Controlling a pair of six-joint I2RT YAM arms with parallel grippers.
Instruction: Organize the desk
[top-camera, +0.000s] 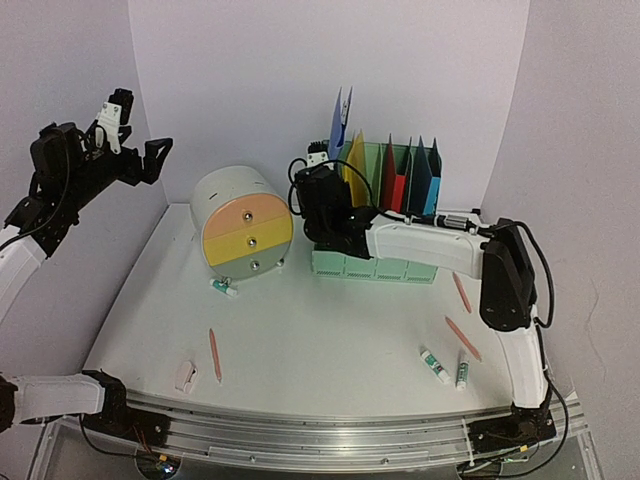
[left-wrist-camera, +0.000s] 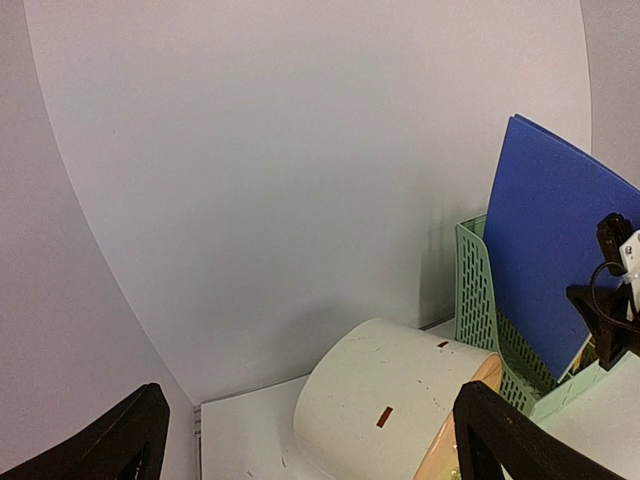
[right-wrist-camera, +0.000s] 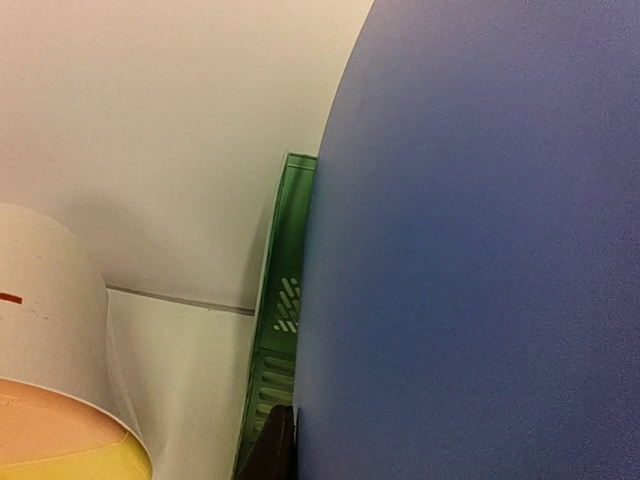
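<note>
Top view: the right gripper (top-camera: 322, 160) stands at the rack's (top-camera: 370, 266) left end, clenched on the lower part of a blue folder (top-camera: 341, 120) that rises above the rack's other folders. The step looks like filing this folder in the end slot. To do it well, hold the folder upright, lower it straight down between the end wall and the next divider, and let go only once its bottom edge sits on the rack's floor. The desk (top-camera: 330, 330) lies under the rack and spreads out in front of it, with pens (top-camera: 214, 354), glue sticks (top-camera: 434, 365) and an eraser (top-camera: 186, 374) loose on it. The left gripper (top-camera: 152, 158) hangs high, well left of the rack, beyond the drum (top-camera: 240, 225).

Left wrist: its fingers (left-wrist-camera: 505, 440) are spread wide and hold nothing. The drum shows between them, apart from both. The folder (left-wrist-camera: 550, 240) stands inside the rack's mesh end wall (left-wrist-camera: 478, 290); its bottom edge shows above the mesh floor.

Right wrist: the folder (right-wrist-camera: 480, 250) fills the right half of the view, a dark finger (right-wrist-camera: 275, 452) pressed to its face just beside the rack wall (right-wrist-camera: 285, 300).
</note>
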